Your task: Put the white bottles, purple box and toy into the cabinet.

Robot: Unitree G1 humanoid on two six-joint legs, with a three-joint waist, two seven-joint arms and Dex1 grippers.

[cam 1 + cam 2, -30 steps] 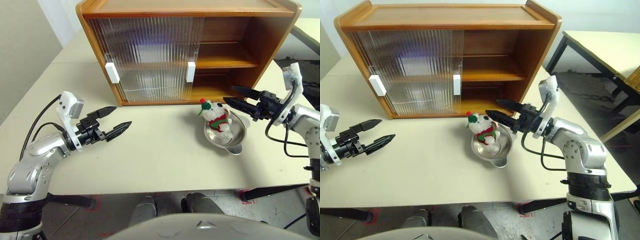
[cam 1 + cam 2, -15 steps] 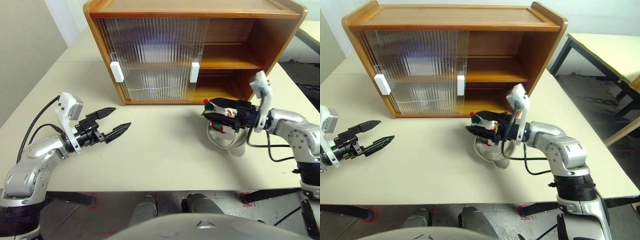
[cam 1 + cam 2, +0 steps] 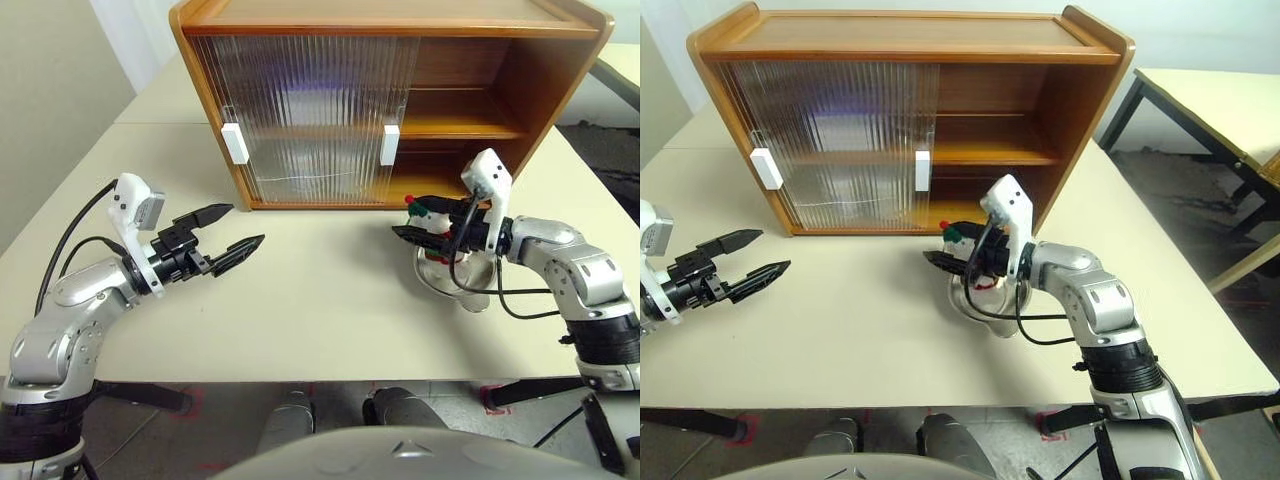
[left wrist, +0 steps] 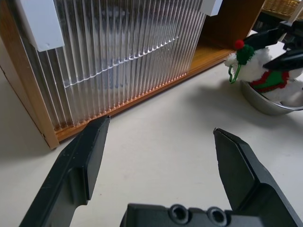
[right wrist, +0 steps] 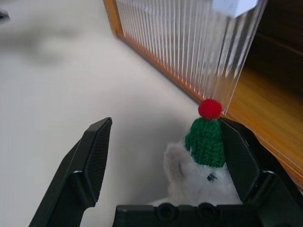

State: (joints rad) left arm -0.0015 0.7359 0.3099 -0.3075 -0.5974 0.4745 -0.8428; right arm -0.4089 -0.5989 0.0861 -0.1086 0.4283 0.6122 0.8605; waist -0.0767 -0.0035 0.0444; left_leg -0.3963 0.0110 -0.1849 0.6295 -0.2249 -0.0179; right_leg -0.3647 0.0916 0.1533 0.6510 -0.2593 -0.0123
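Nearest us, our left gripper (image 3: 228,228) hangs over bare table (image 3: 310,310) with its fingers spread wide and nothing between them. Further out, our right gripper (image 5: 168,156) is also spread wide, and the toy (image 5: 201,165) sits between its fingers, not yet pinched, resting in the steel bowl (image 4: 265,100) just in front of the cabinet (image 3: 480,100). We judge the toy to be light, soft and squashy, so it should compress rather than slip; taking it around the plush body below the green hat (image 5: 205,142) looks safer than the hat itself. The bowl looks light and slick and may slide or lift with the toy. Beyond, the cabinet's right half stands open.
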